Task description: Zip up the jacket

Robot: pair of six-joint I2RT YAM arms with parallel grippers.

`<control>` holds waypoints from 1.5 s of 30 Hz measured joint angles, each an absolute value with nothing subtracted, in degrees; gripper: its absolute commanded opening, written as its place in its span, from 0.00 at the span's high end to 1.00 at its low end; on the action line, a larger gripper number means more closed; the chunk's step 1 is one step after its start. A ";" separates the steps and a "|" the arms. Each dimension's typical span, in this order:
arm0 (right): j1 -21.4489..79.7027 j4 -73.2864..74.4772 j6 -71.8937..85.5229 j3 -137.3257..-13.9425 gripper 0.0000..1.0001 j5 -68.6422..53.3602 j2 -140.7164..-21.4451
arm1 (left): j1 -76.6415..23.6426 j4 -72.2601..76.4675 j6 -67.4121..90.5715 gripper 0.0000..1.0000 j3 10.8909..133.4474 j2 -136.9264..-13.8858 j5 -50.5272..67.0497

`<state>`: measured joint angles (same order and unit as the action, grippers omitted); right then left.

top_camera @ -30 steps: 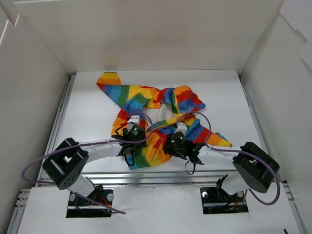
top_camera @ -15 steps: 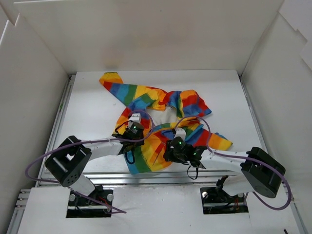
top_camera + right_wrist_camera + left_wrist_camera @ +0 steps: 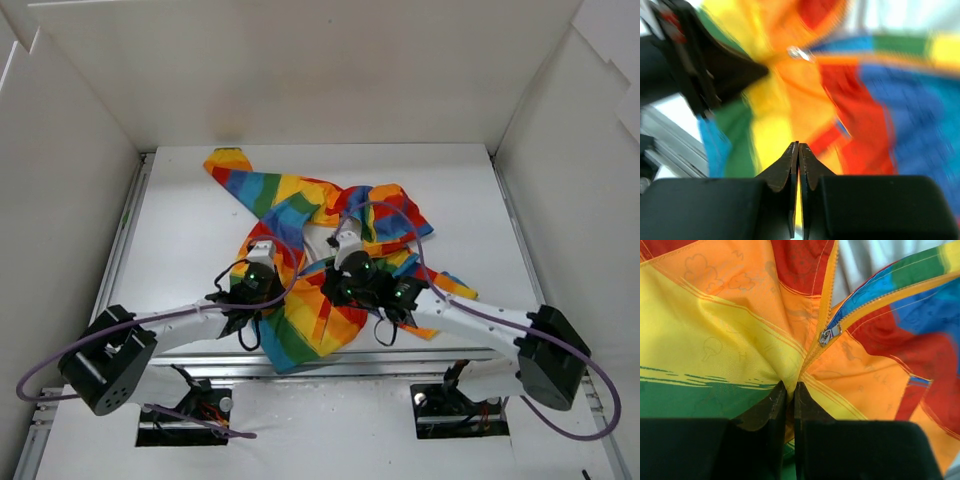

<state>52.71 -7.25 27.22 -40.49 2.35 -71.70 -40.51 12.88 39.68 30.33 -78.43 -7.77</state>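
Observation:
The rainbow-striped jacket (image 3: pixel 300 215) lies crumpled mid-table, its front partly open with white lining showing. The left wrist view shows the zipper slider (image 3: pixel 829 334) low on the orange zipper tape, where the two front edges meet. My left gripper (image 3: pixel 790 386) is shut on a fold of yellow fabric just below that slider; it also shows in the top view (image 3: pixel 264 246). My right gripper (image 3: pixel 799 145) is shut with nothing seen between its fingers, hovering over the yellow and orange stripes (image 3: pixel 345 238). The right wrist view is blurred; the slider (image 3: pixel 797 52) glints beside the left fingers (image 3: pixel 735 70).
White walls (image 3: pixel 60 200) enclose the table on three sides. An aluminium rail (image 3: pixel 400 360) runs along the near edge, just under the jacket's hem. Purple cables (image 3: pixel 400 215) loop from both arms over the fabric.
The left gripper has closed on the fabric below the slider. The right gripper has shut and moved farther up the jacket. The hem has been dragged toward the near edge.

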 measured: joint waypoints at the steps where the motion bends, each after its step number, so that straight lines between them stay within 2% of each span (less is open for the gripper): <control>1: 52.25 -8.78 25.50 -42.37 1.00 0.69 -73.87 | -39.99 13.91 39.81 1.00 29.08 -77.10 -6.87; 2: 51.94 -10.59 23.97 -43.92 1.00 -0.91 -76.20 | -39.44 15.18 39.97 1.00 28.12 -76.18 -5.85; 6: 48.49 -17.41 20.82 -47.97 0.72 -9.50 -85.27 | -37.43 20.53 40.93 1.00 24.82 -74.72 -2.26; 11: 43.53 -25.04 20.73 -48.75 0.57 -18.72 -94.48 | -35.68 26.55 42.13 1.00 20.73 -74.46 1.93; 20: 37.36 -34.72 23.68 -48.71 0.55 -29.63 -100.31 | -34.92 30.52 42.68 1.00 18.98 -70.65 6.22; 31: 36.75 -40.77 26.24 -48.71 0.52 -35.51 -104.05 | -34.41 31.03 43.70 1.00 18.87 -69.32 8.56; 37: 36.49 -43.64 28.27 -48.64 0.63 -37.74 -105.23 | -34.37 31.00 43.75 1.00 18.87 -68.95 8.73; 45: 36.01 -46.22 30.22 -47.27 0.71 -38.52 -105.23 | -34.37 30.98 43.75 1.00 18.83 -68.95 8.75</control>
<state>36.01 -46.22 30.22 -47.27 -38.52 -105.23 -34.37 30.98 43.75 18.83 -68.95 8.75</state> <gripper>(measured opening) 0.317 0.046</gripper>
